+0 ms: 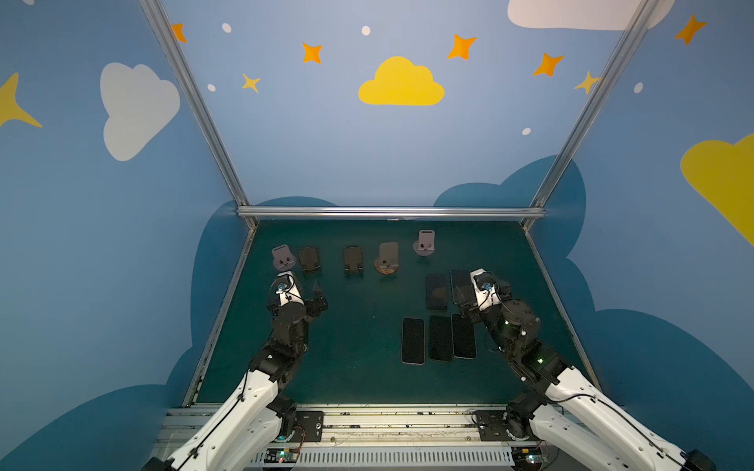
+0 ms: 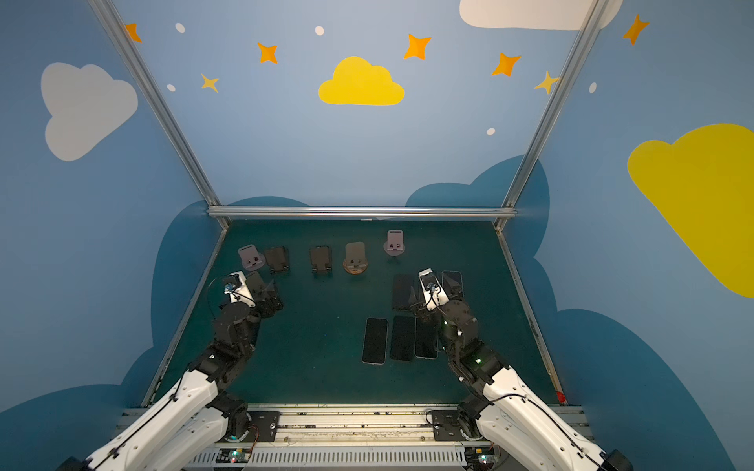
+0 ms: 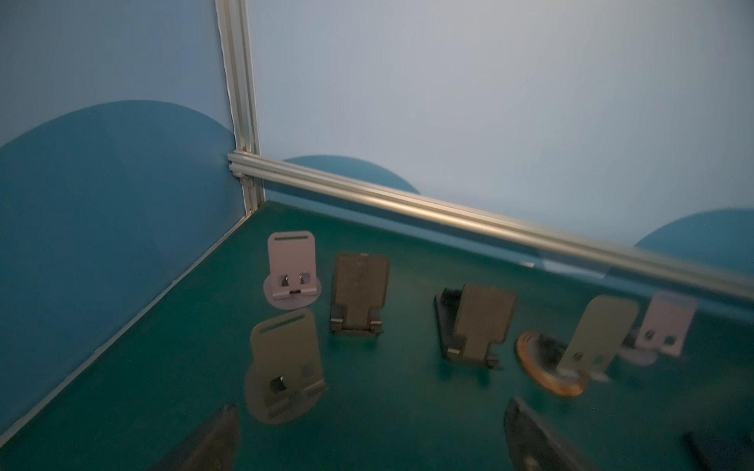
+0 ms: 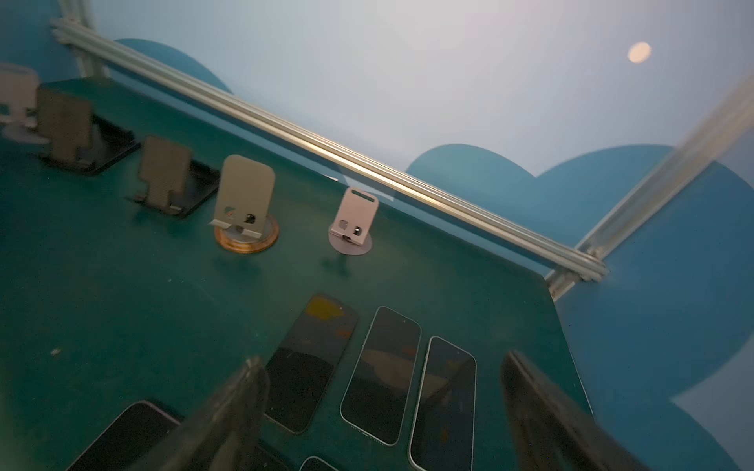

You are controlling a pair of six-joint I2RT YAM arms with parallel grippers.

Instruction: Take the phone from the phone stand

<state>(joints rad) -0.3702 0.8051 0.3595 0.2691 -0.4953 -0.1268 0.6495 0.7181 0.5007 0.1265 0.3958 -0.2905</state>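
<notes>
No phone rests on any phone stand I can see. Several dark phones lie flat on the green mat at the right, among them a phone in the back row and a phone in the front row. Along the back stand several empty stands: pink, dark, dark, tan on a copper base, pink. An olive stand stands just ahead of my left gripper, which is open and empty. My right gripper hangs open over the flat phones.
An aluminium rail closes the back of the mat, and blue walls close both sides. The left arm is near the left wall. Bare mat lies between the two arms.
</notes>
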